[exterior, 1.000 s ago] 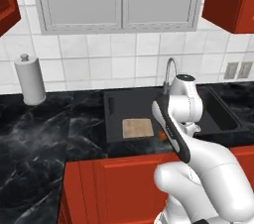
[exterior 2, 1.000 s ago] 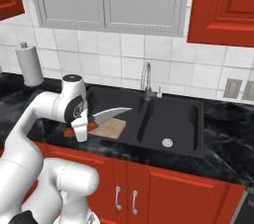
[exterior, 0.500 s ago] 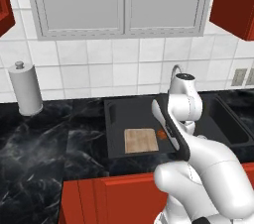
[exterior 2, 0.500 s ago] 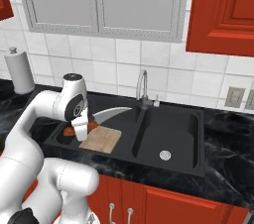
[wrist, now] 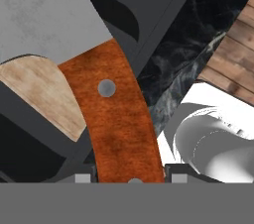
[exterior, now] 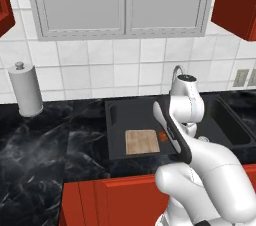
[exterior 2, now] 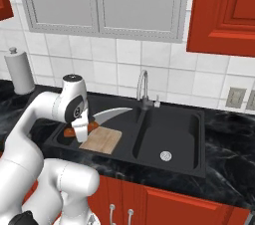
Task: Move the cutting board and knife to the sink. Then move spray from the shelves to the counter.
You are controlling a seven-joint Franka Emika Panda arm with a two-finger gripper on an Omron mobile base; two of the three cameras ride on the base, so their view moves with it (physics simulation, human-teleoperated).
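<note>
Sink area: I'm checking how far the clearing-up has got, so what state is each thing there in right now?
Cutting board: lying flat in the sink's left basin.
Knife: gripped by its handle, blade out over the board.
Gripper: shut on the knife, above the basin.
Sink: right basin bare, no water seen.
Upper cabinet: doors closed.
Paper towel roll: upright on the counter.

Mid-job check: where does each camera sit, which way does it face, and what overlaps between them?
Left base view: behind the arm's left, facing the sink and cutting board; arm rises lower right.
Right base view: behind its right; arm lower left, gripper holding the knife.
Hand view: looks along the knife handle into the basin.
Both base views share sink, board, faucet.
</note>
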